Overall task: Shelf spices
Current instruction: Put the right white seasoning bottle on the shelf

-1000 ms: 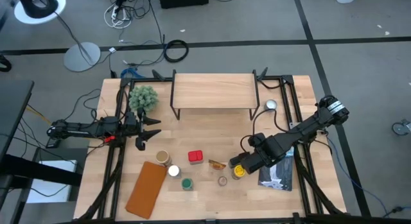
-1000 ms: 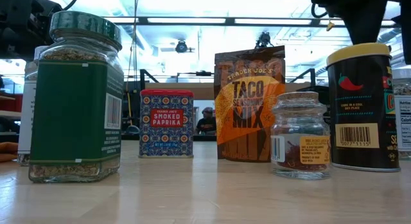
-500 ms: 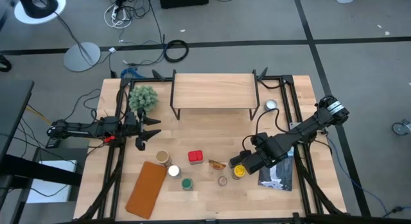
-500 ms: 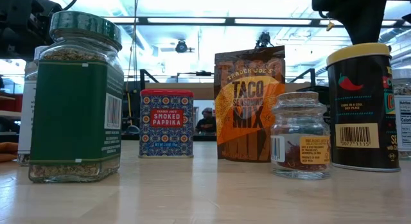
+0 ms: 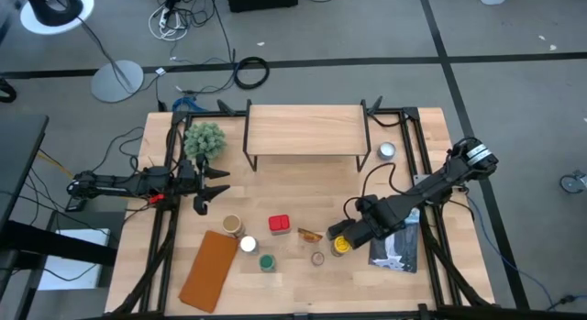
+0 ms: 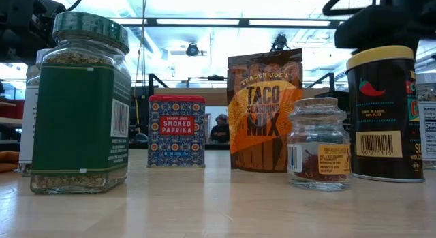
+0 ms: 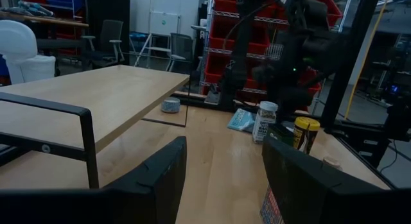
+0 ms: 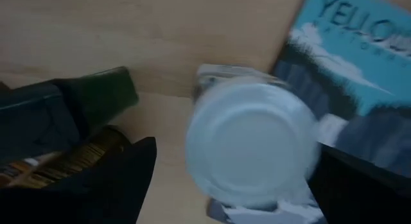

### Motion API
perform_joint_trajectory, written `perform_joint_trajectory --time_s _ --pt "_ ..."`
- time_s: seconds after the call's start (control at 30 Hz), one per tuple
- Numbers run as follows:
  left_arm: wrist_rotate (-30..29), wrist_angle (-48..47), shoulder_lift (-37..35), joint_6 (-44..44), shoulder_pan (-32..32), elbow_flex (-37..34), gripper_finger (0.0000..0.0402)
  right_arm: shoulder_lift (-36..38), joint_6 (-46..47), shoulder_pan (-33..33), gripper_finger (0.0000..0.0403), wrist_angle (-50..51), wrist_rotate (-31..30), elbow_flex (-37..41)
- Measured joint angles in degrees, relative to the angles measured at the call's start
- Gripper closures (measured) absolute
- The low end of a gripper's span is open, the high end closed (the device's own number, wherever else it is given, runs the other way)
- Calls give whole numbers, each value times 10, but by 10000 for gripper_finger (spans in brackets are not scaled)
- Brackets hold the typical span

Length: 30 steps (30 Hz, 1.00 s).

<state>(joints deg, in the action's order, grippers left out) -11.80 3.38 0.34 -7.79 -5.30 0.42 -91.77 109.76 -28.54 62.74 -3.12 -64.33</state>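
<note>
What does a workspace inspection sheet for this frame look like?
Surface: wooden table, shelf bare on top.
Job's things: red tin, green-lidded jar, yellow-lidded can grouped at the near edge.
Clutter: plant, brown pad, silver tin.
Grippers: right gripper open over a white-lidded jar; left gripper open, waiting beside the plant.
Cables: coil on floor.
Surroundings: lamp base.

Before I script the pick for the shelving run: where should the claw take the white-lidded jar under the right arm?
Grip the white-lidded jar across its round lid and neck, coming straight down from above. It stands upright with its lid facing the open right claw, while the blue-and-white packet and the yellow-lidded can beside it likely block a side approach.
</note>
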Motion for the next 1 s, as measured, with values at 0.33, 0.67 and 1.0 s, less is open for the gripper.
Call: perform_joint_trajectory --time_s 0.33,0.67,1.0 --pt "0 0 0 0 0 0 193 0 -27 32 49 -44 23 46" --pt "0 0 0 0 0 0 193 0 -40 33 154 -60 33 53" --pt "0 0 0 0 0 0 193 5 -116 58 208 -59 46 52"
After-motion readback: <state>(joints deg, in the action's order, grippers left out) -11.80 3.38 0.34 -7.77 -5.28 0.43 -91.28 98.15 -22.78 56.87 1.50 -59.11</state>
